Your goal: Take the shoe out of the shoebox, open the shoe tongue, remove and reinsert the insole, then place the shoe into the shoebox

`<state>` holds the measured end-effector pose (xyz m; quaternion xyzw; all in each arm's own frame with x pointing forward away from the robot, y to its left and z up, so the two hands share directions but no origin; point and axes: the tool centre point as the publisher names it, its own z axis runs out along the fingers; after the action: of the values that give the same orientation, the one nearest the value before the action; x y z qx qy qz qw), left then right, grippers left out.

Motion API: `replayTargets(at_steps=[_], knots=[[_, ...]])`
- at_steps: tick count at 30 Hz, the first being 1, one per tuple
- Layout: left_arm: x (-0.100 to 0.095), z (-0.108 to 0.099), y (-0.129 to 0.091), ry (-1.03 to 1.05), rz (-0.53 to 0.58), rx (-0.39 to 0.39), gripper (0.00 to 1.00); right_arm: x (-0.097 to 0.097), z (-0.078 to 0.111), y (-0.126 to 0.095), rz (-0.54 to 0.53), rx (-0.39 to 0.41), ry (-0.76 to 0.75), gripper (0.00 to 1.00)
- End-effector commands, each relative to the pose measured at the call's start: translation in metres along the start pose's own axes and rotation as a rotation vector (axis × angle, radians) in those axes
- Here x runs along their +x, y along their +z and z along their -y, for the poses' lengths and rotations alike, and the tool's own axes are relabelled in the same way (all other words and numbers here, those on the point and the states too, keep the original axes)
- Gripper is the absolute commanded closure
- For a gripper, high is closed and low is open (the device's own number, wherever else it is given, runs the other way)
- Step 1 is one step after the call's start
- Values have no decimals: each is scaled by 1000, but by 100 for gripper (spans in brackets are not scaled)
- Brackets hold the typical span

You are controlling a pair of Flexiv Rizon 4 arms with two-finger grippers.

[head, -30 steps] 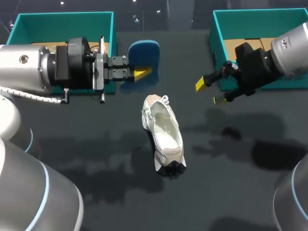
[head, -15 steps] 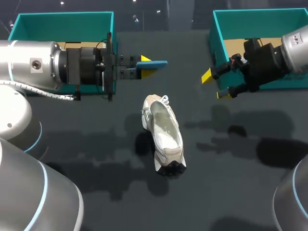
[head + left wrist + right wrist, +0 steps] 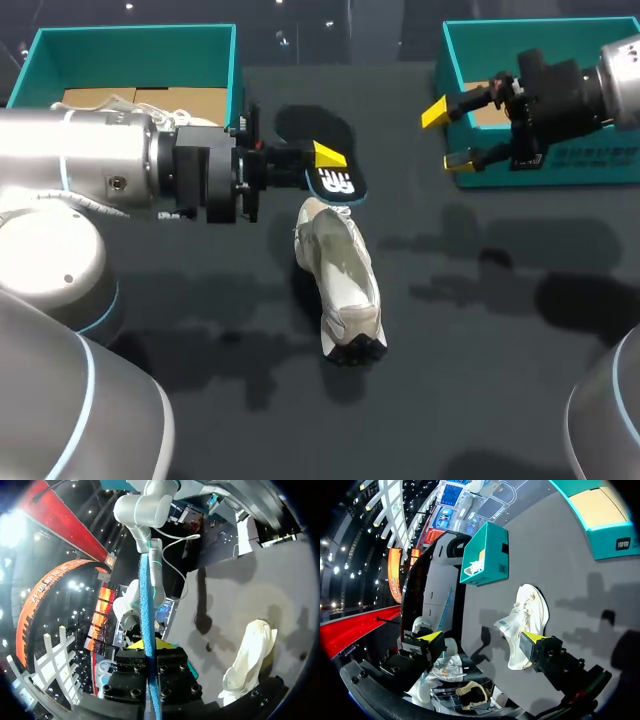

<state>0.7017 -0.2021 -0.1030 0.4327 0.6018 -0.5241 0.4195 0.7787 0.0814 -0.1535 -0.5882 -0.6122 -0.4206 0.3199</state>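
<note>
Left pincer (image 3: 325,158) is clenched on the insole (image 3: 338,183), white logo facing up, near the shoe (image 3: 340,275) lying on the table (image 3: 480,380). Right pincer (image 3: 448,136) is released beside a teal shoebox (image 3: 452,70).

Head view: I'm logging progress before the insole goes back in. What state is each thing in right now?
shoe: lying free, opening up, nothing gripping it.
insole: out of the shoe, held in the air.
left gripper: shut on the insole.
right gripper: open, empty.
left shoebox: open.
right shoebox: open, cardboard floor showing.
</note>
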Motion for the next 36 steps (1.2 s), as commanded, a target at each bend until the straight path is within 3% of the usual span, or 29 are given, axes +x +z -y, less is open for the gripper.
replayTargets(at_steps=[1, 7, 14, 20, 36], knots=[[3, -4, 6, 14, 10, 5, 100, -1, -3, 4, -1, 3, 1, 0], [3, -4, 6, 14, 10, 5, 100, -1, -3, 4, -1, 3, 1, 0], [19, -14, 25, 202, 59, 35, 100, 10, -20, 18, -102, 42, 1, 0], [21, -24, 37, 239, 45, 52, 100, 17, -21, 31, -152, 87, -7, 0], [28, -55, 58, 263, 67, -36, 100, 24, -11, 60, -239, 88, -9, 0]])
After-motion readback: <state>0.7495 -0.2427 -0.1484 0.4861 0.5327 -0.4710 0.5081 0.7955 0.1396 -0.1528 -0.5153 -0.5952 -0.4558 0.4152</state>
